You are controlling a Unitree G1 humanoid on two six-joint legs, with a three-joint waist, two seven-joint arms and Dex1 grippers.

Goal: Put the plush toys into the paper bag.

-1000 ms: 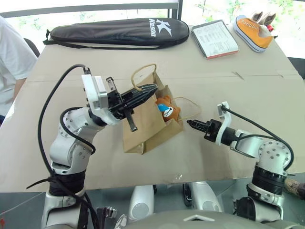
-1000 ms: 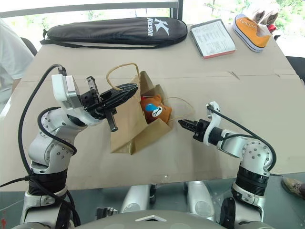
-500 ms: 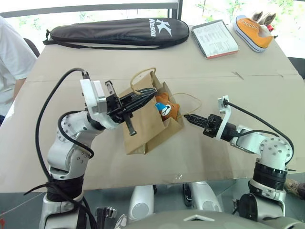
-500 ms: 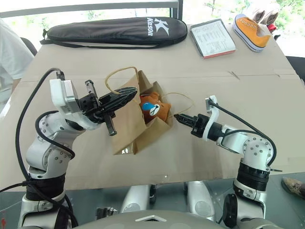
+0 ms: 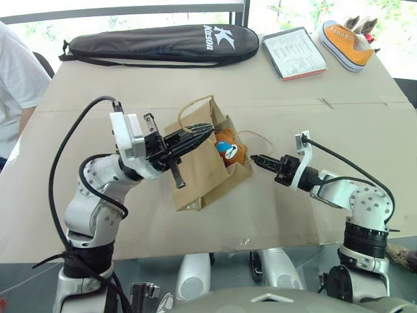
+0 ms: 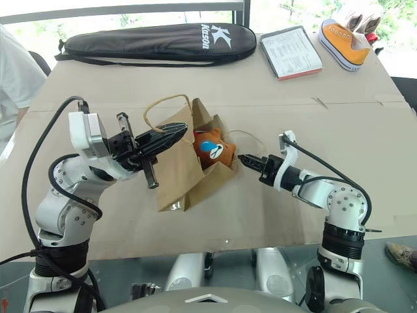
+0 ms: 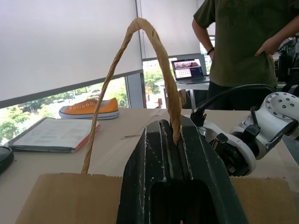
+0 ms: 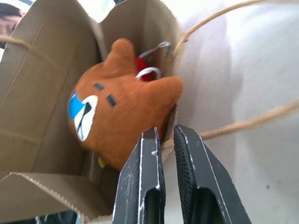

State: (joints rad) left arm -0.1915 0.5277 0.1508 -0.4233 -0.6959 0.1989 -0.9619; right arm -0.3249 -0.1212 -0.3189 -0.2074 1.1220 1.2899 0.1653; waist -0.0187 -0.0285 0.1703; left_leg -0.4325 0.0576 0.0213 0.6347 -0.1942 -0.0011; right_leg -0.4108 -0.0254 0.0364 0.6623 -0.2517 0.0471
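The paper bag (image 5: 199, 171) is seen near the centre of the left eye frame, lying on its side on the cardboard-covered table (image 5: 339, 124). Its long axis runs diagonally, from the closed bottom at the lower left to the open mouth at the upper right. One twisted-cord handle (image 7: 140, 70) is clamped between the closed fingers of the left gripper (image 5: 203, 134), just left of centre, so the upper edge of the mouth is held up. The brown plush toy (image 5: 228, 149) is lodged in the mouth, its blue-white patch turned away from the right gripper (image 5: 255, 159). A scrap of red (image 8: 144, 64) is glimpsed behind it; what it belongs to cannot be told. The right gripper, right of centre, is pointed at the mouth with its fingers nearly together and nothing between them, the tips just beside the toy and the bag's rim.
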